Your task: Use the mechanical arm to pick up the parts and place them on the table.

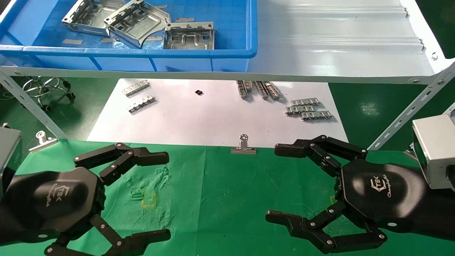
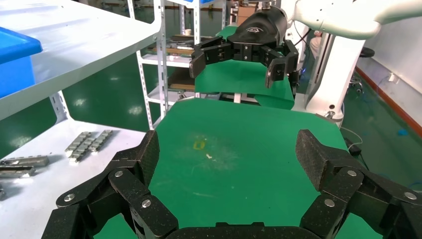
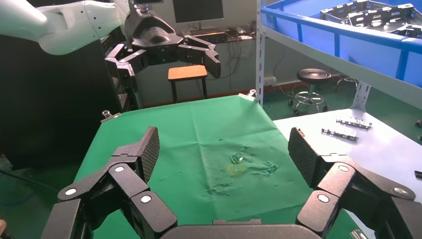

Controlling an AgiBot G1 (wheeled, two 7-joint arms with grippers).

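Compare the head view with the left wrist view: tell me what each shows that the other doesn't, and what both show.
Only the head view shows the three parts lying in the blue bin on the white shelf, and the binder clip at the cloth's edge.

Only the left wrist view shows the white robot body behind the right gripper, which is open.

Both show the green table, its faint yellow mark, the small metal strips on white paper, and the left gripper, open and empty above the cloth.
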